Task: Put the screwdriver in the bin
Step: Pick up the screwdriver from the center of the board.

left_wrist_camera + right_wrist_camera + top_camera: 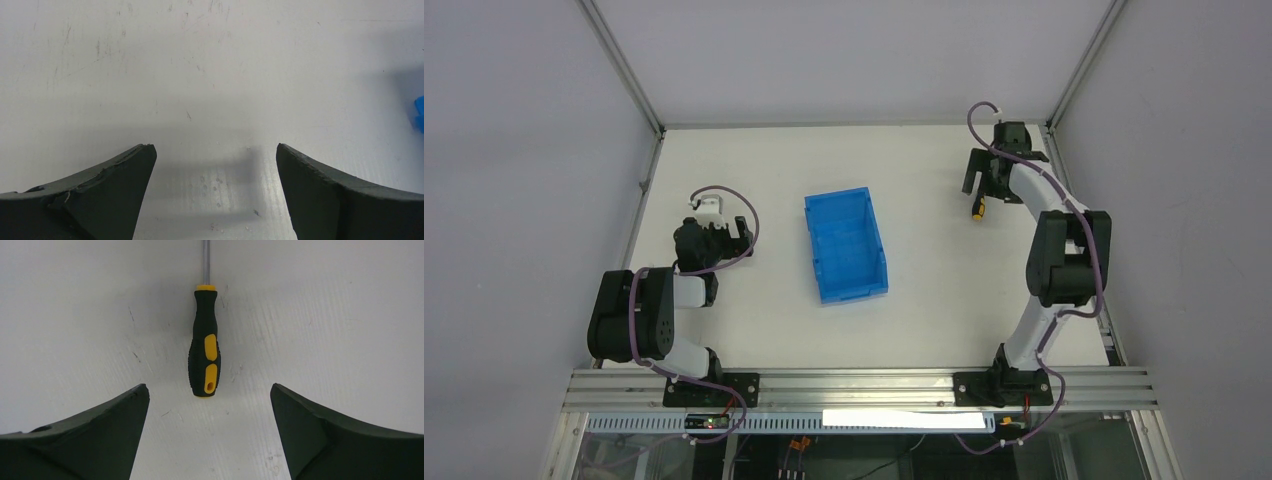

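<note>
The screwdriver [204, 357], with a black and yellow handle and a thin metal shaft, lies on the white table at the far right [977, 207]. My right gripper [209, 385] is open and hovers over it [984, 183]. The butt end of the handle sits centred between the two fingertips, untouched, and the shaft points away from them. The blue bin [846, 245] stands open and empty at mid-table, and a sliver of it shows in the left wrist view [419, 114]. My left gripper [215, 146] is open and empty over bare table, left of the bin [714, 238].
Grey walls and aluminium frame posts [629, 70] close in the table on the left, back and right. The right arm's upper links [1069, 255] stand to the right of the bin. A rail [854, 385] runs along the near edge.
</note>
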`<action>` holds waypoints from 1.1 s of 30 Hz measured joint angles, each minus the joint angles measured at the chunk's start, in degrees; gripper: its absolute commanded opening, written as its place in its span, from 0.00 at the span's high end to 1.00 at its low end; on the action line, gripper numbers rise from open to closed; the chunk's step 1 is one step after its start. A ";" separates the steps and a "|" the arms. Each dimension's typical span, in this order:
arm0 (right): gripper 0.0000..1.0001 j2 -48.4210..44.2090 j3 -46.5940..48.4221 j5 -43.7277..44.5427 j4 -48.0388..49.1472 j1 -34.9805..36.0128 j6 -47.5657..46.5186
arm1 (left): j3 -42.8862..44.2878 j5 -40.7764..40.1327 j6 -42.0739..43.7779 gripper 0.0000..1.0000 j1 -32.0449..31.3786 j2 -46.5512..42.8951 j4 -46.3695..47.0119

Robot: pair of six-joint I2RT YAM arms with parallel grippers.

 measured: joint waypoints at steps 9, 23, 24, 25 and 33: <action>0.30 8.70 -0.04 -1.25 2.75 -0.26 1.01 | 0.00 0.00 -0.02 0.01 0.00 0.00 0.02; 0.74 11.21 -0.04 -1.68 3.85 -0.26 1.42 | 0.00 0.00 -0.02 0.01 0.00 0.00 0.00; 0.79 11.26 -0.04 -1.68 3.82 -0.26 1.55 | 0.00 0.00 0.00 0.01 0.00 0.00 0.00; 0.84 11.26 -0.02 -1.70 3.82 -0.26 1.38 | 0.00 0.00 0.00 0.01 0.00 0.00 0.02; 0.89 10.19 0.20 -1.77 2.84 -0.26 1.38 | 0.00 0.00 0.00 0.01 0.00 0.00 0.00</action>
